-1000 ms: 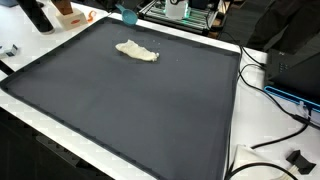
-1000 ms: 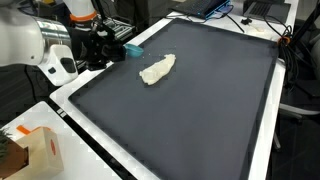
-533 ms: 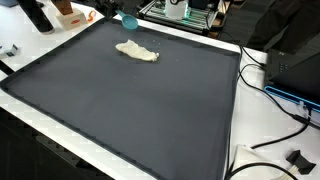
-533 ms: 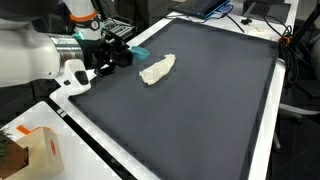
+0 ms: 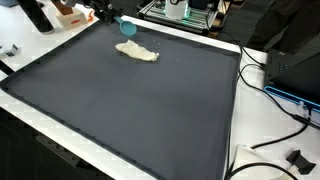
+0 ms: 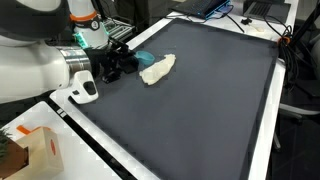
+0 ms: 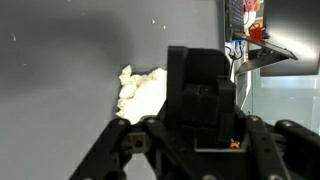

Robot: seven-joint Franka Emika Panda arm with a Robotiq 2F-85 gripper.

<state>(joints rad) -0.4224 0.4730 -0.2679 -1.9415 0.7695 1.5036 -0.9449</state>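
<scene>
A crumpled white cloth [image 5: 137, 51] lies on the dark mat [image 5: 130, 110] near its far edge; it also shows in the other exterior view [image 6: 157, 69] and the wrist view [image 7: 140, 90]. My gripper [image 5: 112, 17] is shut on a small teal object [image 5: 128, 27] and holds it just above the mat, right beside the cloth's end. In an exterior view the gripper [image 6: 128, 62] and the teal object [image 6: 144, 58] sit at the cloth's left end. In the wrist view the gripper [image 7: 200, 70] fills the lower middle and hides the teal object.
The mat [image 6: 200, 110] has a white border. A cardboard box [image 6: 35, 150] stands off its corner. A black bottle [image 5: 38, 14] and an orange-white item [image 5: 68, 14] stand behind it. Cables [image 5: 270, 90] and a black part [image 5: 298, 158] lie alongside.
The arm has reached further over the mat, carrying the teal object down and closer to the white cloth. The cloth has not moved.
</scene>
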